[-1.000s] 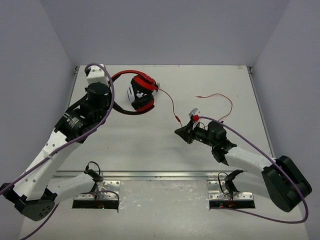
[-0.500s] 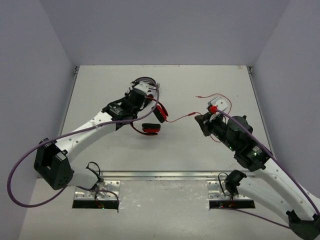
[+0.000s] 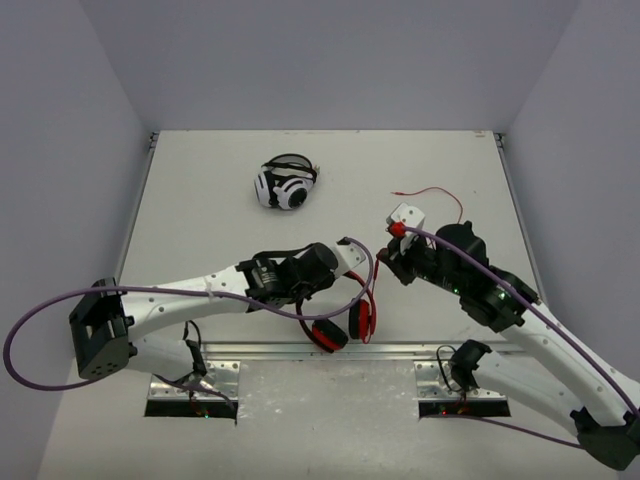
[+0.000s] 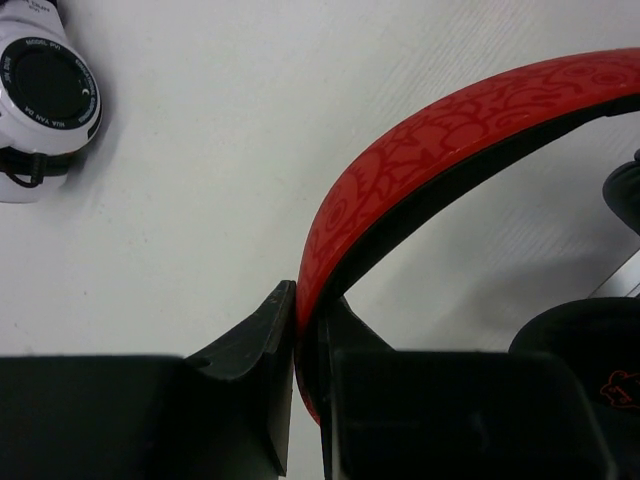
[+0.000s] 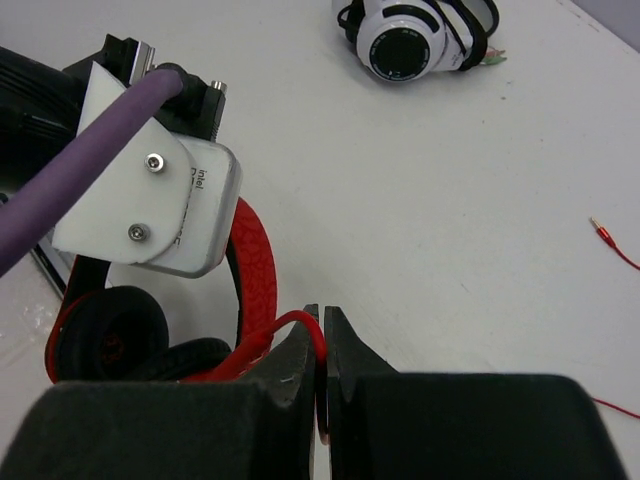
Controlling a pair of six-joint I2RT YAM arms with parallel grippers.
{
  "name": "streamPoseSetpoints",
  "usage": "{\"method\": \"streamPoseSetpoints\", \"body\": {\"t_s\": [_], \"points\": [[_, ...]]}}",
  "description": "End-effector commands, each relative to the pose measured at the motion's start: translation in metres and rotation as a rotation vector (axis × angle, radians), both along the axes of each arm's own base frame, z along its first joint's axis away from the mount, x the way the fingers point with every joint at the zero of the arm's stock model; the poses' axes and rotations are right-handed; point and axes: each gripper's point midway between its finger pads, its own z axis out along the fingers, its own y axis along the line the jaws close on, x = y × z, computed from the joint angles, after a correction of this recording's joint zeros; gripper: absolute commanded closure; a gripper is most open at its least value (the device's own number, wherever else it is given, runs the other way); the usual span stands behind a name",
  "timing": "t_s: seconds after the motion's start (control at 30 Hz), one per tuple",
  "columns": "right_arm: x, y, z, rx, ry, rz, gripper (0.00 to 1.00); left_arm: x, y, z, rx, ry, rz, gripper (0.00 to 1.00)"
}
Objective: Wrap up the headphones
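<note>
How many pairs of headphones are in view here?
2. The red headphones, pinched by the left gripper, are at the near side; the black-and-white headphones lie toward the far side. No others visible.

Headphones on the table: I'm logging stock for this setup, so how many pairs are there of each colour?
red headphones: 1
black-and-white headphones: 1
Total: 2
</note>
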Motion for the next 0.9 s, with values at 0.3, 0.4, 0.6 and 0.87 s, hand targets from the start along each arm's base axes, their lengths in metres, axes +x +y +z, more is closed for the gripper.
{"method": "streamPoseSetpoints", "body": {"t_s": [0.3, 0.4, 0.6, 0.87], "points": [[0.034, 0.007, 0.036, 0.024, -0.077, -0.098, 0.99, -0.039, -0.044, 0.022, -0.124, 0.046, -0.171, 1.0], [0.037, 0.012, 0.027, 0.023, -0.057, -0.093, 0.99, -0.046, -0.048, 0.029, -0.147, 0.051, -0.197, 1.0], [0.038, 0.019, 0.007, 0.038, -0.01, -0.096, 0.99, -0.053, -0.048, 0.055, -0.227, 0.03, -0.219, 1.0], [0.023, 0.047, -0.015, 0.162, 0.092, 0.005, 0.99, -0.063, -0.049, 0.1, -0.376, 0.01, -0.247, 1.0]]}}
